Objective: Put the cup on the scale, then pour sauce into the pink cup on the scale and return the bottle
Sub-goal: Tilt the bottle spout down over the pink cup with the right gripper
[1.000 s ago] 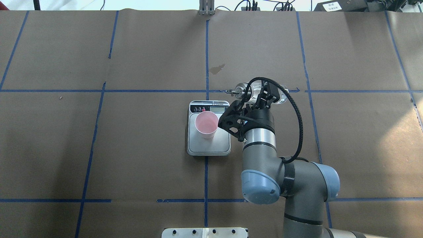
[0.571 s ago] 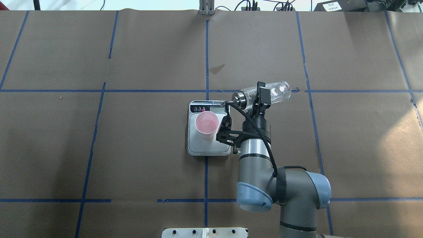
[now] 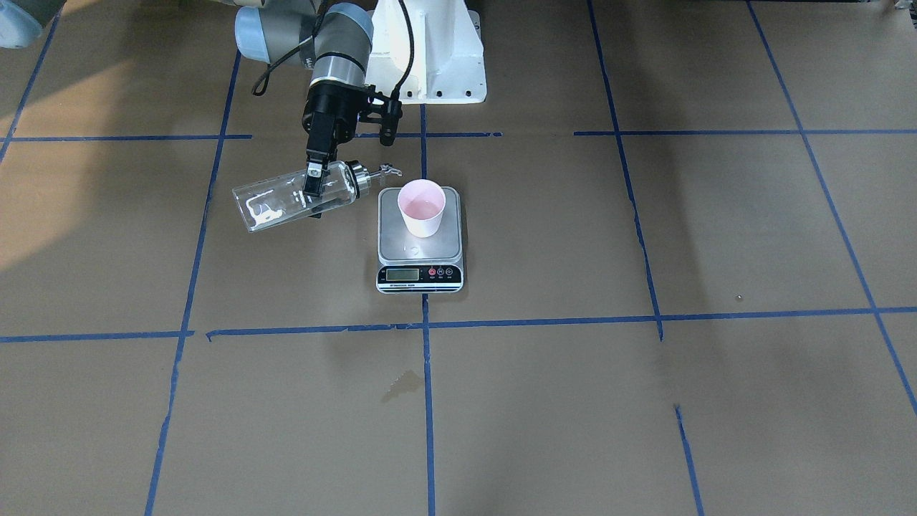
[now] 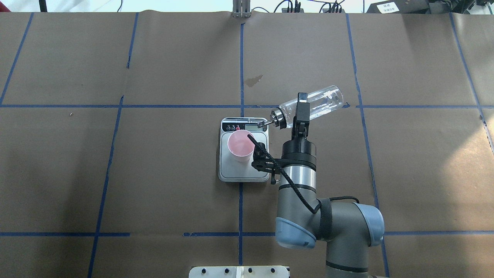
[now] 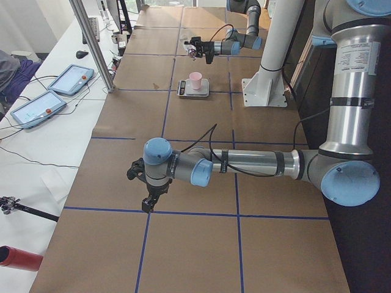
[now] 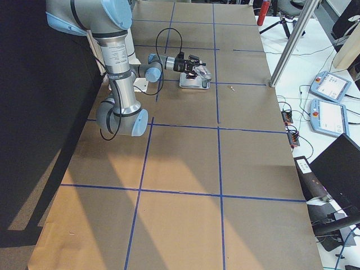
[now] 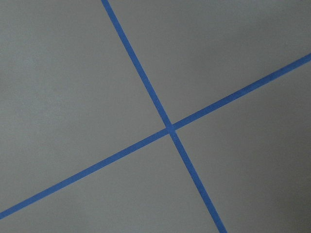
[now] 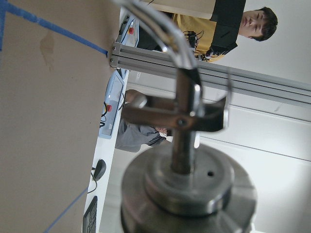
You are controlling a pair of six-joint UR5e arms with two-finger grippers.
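Right hand [image 4: 301, 108] grips the tilted clear glass bottle [image 4: 326, 101] beside the tapered pink cup [image 4: 241, 143] on the steel-topped scale [image 4: 244, 172]; I cannot tell whether the left hand [image 5: 148, 201] is open or closed.

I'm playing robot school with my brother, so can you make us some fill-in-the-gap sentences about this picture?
1. The cup is coloured ___.
2. The only thing standing on the scale is the ___.
3. The right gripper is shut on the tilted ___.

Missing words: pink; cup; bottle.
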